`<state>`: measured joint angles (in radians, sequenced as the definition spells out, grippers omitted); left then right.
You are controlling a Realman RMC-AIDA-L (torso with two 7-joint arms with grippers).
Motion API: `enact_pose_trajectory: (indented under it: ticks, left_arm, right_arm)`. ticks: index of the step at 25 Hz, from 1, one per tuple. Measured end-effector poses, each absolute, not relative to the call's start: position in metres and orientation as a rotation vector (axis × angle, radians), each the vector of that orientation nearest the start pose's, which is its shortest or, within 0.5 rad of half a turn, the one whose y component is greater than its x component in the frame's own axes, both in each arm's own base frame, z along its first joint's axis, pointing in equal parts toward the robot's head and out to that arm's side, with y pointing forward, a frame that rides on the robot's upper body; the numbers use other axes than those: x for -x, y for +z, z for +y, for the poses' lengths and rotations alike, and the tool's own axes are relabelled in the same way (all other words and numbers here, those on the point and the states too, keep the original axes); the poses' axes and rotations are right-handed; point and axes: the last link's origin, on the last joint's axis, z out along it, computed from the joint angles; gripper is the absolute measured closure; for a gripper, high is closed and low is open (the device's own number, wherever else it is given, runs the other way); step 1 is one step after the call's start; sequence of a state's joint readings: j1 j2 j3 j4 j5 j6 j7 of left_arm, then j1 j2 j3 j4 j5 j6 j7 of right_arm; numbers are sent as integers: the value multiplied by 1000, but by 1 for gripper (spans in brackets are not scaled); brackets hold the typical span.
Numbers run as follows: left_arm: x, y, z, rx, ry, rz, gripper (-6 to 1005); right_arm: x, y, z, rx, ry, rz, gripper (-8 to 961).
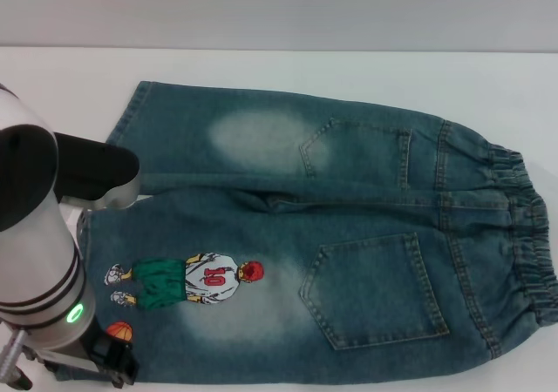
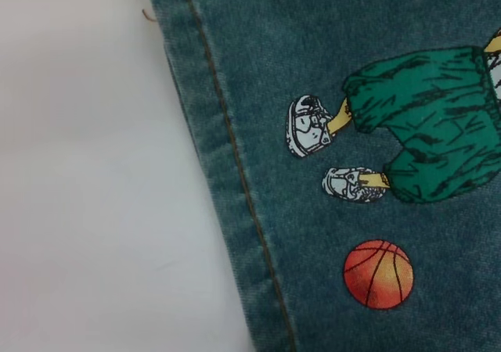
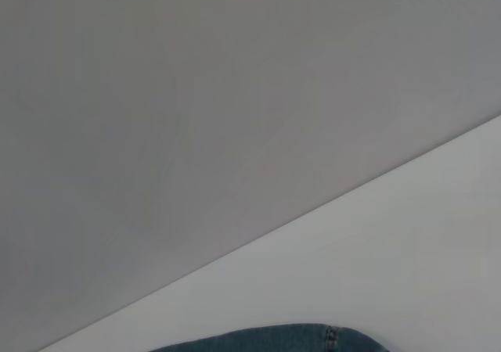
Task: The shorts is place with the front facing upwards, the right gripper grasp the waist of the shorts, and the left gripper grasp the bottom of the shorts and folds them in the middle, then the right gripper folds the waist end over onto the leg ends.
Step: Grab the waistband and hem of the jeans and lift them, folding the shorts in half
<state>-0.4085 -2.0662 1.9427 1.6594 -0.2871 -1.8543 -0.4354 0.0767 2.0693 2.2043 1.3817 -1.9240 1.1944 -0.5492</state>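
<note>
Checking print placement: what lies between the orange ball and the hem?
Only plain denim between the orange ball and the hem, shown in the left wrist view.

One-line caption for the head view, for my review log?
Denim shorts lie flat on the white table, waist to the right; the left end effector sits at the near leg's hem by the printed basketball.

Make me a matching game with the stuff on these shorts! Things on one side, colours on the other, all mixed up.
Things:
1. Ball printed on the shorts
2. Cartoon player's baggy shorts
3. Number 10 on his shirt
4. Table

Colours:
A. white
B. green
C. orange
D. red

Pairs: 1-C, 2-B, 3-D, 4-A
</note>
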Motion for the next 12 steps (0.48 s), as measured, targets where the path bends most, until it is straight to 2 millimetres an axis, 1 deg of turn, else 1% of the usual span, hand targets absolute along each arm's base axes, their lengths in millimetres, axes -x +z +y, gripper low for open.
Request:
enact_pose_trajectory:
  ticks: [7,12]
  left_arm:
    - [196,-27,253,1878,895,-1480,272]
    - [199,-29,253,1870,906,-1486,281]
  right_arm:
    - [-307,114,300,1791,697,1568,203]
    - [-307,114,299,1798,695,1563,203]
